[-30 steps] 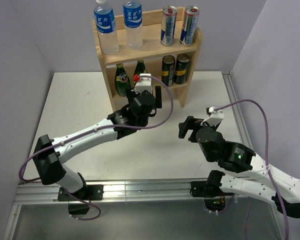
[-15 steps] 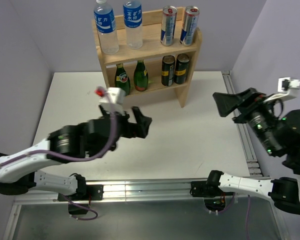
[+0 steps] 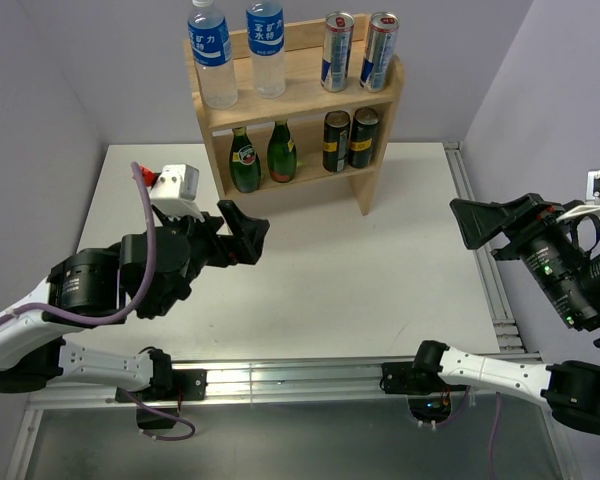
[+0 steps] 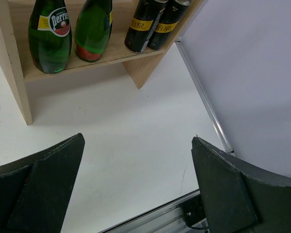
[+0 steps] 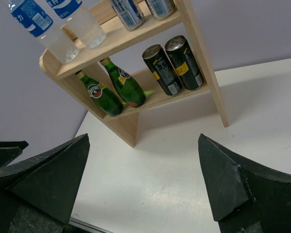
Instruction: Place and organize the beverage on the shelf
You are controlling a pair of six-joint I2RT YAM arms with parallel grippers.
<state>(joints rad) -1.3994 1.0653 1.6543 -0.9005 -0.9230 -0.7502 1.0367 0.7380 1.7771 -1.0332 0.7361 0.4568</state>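
Note:
The light-wood shelf [image 3: 375, 108] stands at the back of the table. Its top board holds two water bottles [image 3: 212, 55] and two silver cans [image 3: 337, 52]. Its lower board holds two green bottles [image 3: 245, 160] and two black cans [image 3: 337, 142]. The green bottles [image 4: 50, 36] and black cans [image 4: 143, 26] also show in the left wrist view, and the shelf [image 5: 203, 63] in the right wrist view. My left gripper [image 3: 242, 232] is open and empty, raised over the table's left part. My right gripper [image 3: 480, 220] is open and empty, raised at the right edge.
A metal rail [image 3: 280, 378] runs along the table's near edge, another rail [image 3: 475, 230] along the right side. Purple walls close in the left, back and right.
My left arm has drawn back from the shelf's lower tier to the left and lifted. My right arm has swung up and out to the right edge. Both grippers stay open.

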